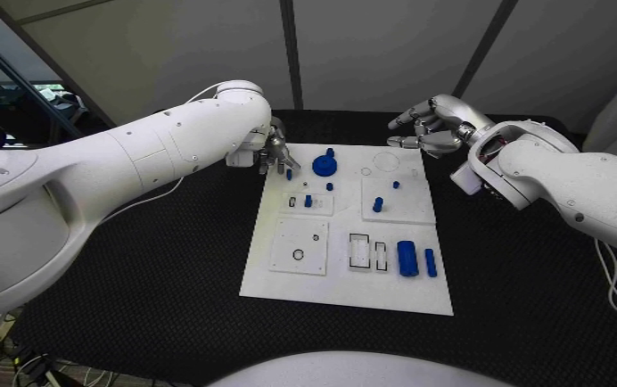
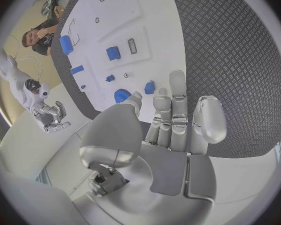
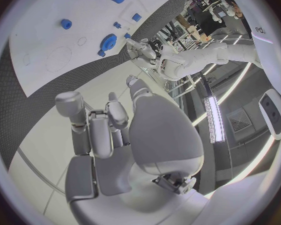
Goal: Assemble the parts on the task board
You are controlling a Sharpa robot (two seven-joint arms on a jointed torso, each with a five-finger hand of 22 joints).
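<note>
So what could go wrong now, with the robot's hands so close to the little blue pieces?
The left hand hovers at the far left corner of the white task board, right beside the round blue gear-shaped part; it might bump the part or nudge the board. The small blue upright pegs nearby could tip if the board shifts. The right hand holds nothing and may reach across them.
</note>
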